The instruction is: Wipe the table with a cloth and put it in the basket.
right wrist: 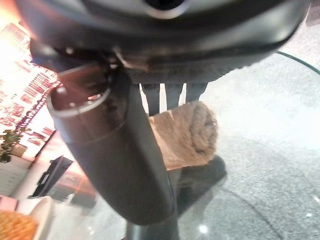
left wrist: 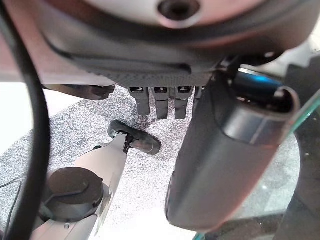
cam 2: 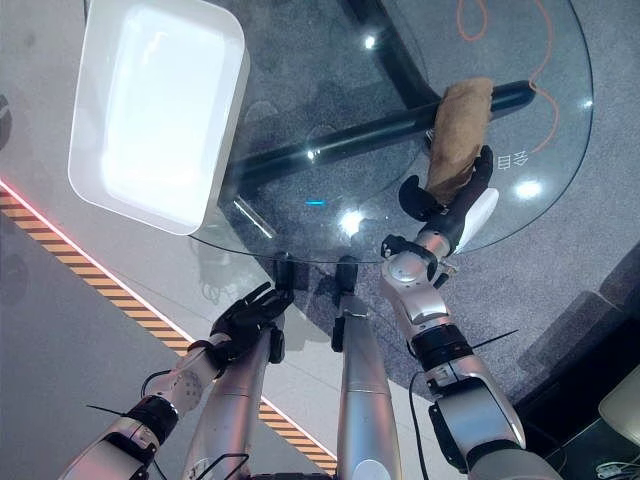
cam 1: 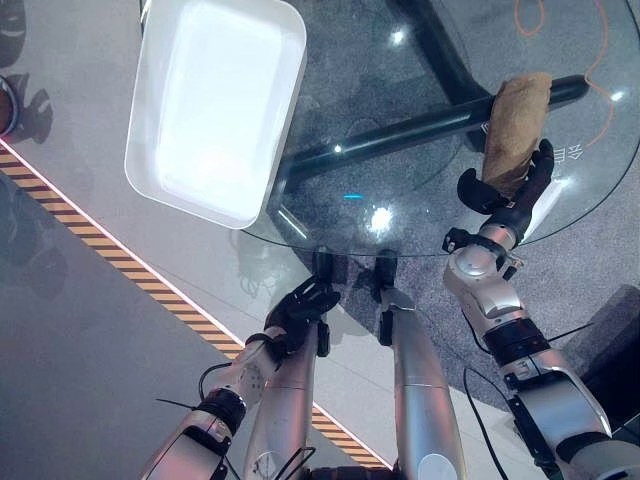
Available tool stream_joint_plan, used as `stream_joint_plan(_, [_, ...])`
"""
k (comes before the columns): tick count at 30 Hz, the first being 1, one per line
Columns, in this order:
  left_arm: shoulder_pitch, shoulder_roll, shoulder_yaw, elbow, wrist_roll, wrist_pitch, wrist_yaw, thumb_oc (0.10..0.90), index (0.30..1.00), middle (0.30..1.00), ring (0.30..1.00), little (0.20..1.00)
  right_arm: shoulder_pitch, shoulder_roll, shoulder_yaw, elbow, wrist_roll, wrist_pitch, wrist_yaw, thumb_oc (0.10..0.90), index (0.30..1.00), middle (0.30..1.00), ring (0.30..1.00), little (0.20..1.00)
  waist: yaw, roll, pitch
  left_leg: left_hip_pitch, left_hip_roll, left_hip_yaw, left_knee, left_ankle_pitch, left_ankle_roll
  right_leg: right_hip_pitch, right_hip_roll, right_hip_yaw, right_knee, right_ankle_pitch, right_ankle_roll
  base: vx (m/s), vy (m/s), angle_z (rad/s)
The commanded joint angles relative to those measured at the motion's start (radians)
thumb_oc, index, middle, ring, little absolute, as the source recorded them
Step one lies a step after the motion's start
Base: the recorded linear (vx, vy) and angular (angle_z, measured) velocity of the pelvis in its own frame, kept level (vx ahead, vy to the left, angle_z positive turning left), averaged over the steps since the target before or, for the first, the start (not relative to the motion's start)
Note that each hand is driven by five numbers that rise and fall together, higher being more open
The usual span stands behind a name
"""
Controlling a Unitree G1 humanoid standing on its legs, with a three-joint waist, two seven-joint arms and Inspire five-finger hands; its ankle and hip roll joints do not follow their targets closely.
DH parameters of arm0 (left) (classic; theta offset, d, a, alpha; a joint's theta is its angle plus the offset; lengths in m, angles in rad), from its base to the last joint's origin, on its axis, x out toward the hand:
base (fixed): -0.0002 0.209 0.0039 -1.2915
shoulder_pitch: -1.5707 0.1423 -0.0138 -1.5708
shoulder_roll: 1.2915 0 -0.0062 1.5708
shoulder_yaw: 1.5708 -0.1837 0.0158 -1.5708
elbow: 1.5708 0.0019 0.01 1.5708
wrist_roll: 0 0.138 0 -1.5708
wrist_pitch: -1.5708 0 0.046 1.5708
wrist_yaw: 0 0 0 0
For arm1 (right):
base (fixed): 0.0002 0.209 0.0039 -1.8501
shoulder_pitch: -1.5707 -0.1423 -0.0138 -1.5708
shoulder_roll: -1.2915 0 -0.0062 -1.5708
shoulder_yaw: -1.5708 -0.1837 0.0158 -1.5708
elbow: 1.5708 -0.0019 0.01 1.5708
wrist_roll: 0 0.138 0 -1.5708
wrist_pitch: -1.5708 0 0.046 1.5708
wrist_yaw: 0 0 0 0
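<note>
Glass table [cam 1: 420, 160] has the white basket [cam 1: 215, 105] parked left; right hand [cam 1: 510, 195] is open around the brown cloth [cam 1: 515, 125], ready for wiping, left hand [cam 1: 300, 305] hangs loosely open.

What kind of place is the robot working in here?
Probably an indoor demo or test space, not a home. A round glass table stands on grey carpet, a striped warning tape runs across the floor, and an orange cable lies under the table.

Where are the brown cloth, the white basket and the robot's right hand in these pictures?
cloth [cam 1: 517, 130]: left eye view, middle of the roll.
basket [cam 1: 283, 112]: left eye view, right-hand rim.
right hand [cam 1: 520, 190]: left eye view, palm under the cloth.
</note>
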Motion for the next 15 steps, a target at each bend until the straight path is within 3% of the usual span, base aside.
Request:
stream_joint_plan(1, [0.095,-0.033,-0.045,-0.002,-0.001,0.046,-0.021,0.800,0.900,0.900,0.900,0.900,0.015,-0.067,-0.049,-0.052,0.007,-0.035,-0.051,0.800,0.900,0.900,0.900,0.900,0.014,0.011,-0.019,-0.072,-0.013,-0.014,0.222,-0.132,0.033,0.006,0.000,0.010,-0.156,0.135,0.064,0.00,0.000,0.00])
stream_joint_plan(10, [0.088,-0.027,-0.052,-0.009,-0.008,0.049,-0.017,0.800,0.900,0.900,0.900,0.900,-0.042,-0.085,-0.044,-0.025,0.015,0.005,-0.058,0.800,0.900,0.900,0.900,0.900,0.023,0.017,-0.019,-0.108,-0.018,-0.025,0.241,-0.137,0.035,-0.033,0.000,0.014,-0.139,0.139,0.066,0.01,0.000,0.00])
stream_joint_plan(11, [0.086,-0.026,-0.051,-0.006,-0.008,0.049,-0.020,0.800,0.900,0.900,0.900,0.900,-0.047,-0.088,-0.044,-0.018,0.019,0.012,-0.055,0.762,0.867,0.867,0.867,0.862,0.024,0.017,-0.019,-0.110,-0.019,-0.026,0.242,-0.136,0.035,-0.035,-0.001,0.013,-0.138,0.139,0.066,0.00,0.000,0.00])
stream_joint_plan(12, [0.084,-0.028,-0.052,-0.005,-0.006,0.049,-0.018,0.800,0.900,0.900,0.900,0.900,-0.050,-0.091,-0.042,-0.016,0.031,0.019,-0.053,0.589,0.719,0.719,0.719,0.689,0.024,0.016,-0.019,-0.112,-0.020,-0.028,0.242,-0.136,0.035,-0.036,0.000,0.013,-0.139,0.139,0.066,0.00,0.000,0.00])
stream_joint_plan(13, [0.084,-0.028,-0.053,-0.007,-0.006,0.049,-0.017,0.800,0.900,0.900,0.900,0.900,-0.051,-0.091,-0.041,-0.015,0.033,0.021,-0.053,0.553,0.688,0.688,0.688,0.653,0.024,0.015,-0.019,-0.114,-0.020,-0.028,0.243,-0.136,0.035,-0.038,0.000,0.012,-0.138,0.139,0.066,0.01,-0.009,0.03])
stream_joint_plan(15, [0.085,-0.028,-0.057,-0.011,0.000,0.052,-0.018,0.800,0.900,0.900,0.900,0.900,-0.054,-0.094,-0.039,-0.009,0.033,0.025,-0.045,0.265,0.441,0.441,0.441,0.365,0.027,0.015,-0.019,-0.121,-0.022,-0.033,0.244,-0.136,0.035,-0.045,0.001,0.011,-0.135,0.139,0.066,0.00,0.000,0.00])
